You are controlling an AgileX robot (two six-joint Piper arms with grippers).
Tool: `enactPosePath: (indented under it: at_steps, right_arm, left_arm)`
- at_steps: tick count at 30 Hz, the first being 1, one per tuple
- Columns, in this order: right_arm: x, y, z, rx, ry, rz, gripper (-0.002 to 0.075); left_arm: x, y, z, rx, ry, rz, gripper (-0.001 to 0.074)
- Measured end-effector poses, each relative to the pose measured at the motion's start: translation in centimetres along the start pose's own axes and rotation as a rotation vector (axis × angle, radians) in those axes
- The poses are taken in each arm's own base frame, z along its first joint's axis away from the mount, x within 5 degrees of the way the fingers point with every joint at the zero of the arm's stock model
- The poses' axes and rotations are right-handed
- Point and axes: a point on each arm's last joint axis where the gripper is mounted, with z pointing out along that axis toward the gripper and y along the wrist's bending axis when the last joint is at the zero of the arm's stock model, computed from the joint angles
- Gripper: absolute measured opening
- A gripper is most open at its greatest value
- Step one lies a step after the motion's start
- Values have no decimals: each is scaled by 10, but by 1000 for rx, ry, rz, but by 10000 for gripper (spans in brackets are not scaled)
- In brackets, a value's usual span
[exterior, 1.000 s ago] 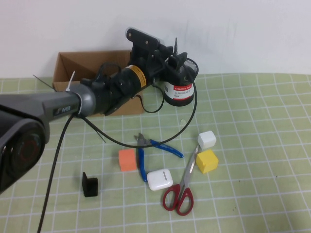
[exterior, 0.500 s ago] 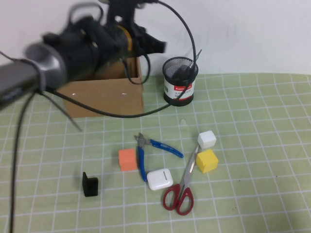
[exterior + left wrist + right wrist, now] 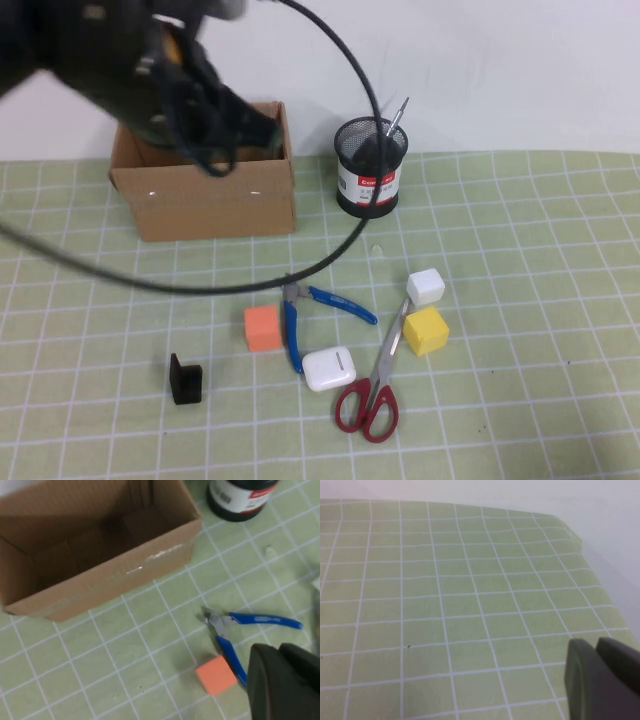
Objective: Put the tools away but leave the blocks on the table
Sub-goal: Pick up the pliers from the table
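Meanwhile, your left tool, fingers together and empty, hung above the cardboard box; screwdriver stood in the mesh cup, cutting pliers and scissors awaited pickup on the bench; right tool sat parked, closed.

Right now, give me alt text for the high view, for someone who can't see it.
The left gripper hangs blurred over a cardboard box; a screwdriver stands in the mesh cup. Pliers, scissors and three blocks lie on the green mat. The right gripper is unseen.
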Motion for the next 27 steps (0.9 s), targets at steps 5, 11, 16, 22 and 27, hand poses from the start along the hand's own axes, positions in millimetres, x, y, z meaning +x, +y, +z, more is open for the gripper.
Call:
enactPosePath:
  at_steps: [5, 11, 16, 22, 27]
  right_arm:
    - [0, 0, 0, 0, 0, 0, -11]
    - [0, 0, 0, 0, 0, 0, -11]
    - [0, 0, 0, 0, 0, 0, -11]
    - [0, 0, 0, 0, 0, 0, -11]
    - [0, 0, 0, 0, 0, 0, -11]
  left_arm:
    - [31, 6, -44, 7, -74, -9, -1]
    - [98, 11, -80, 23, -168, -82, -1]
    - [165, 15, -93, 19, -209, -154, -1]
    - [221, 24, -101, -60, -195, -186, -2]
    - [238, 30, -113, -103, -188, -227, -2]
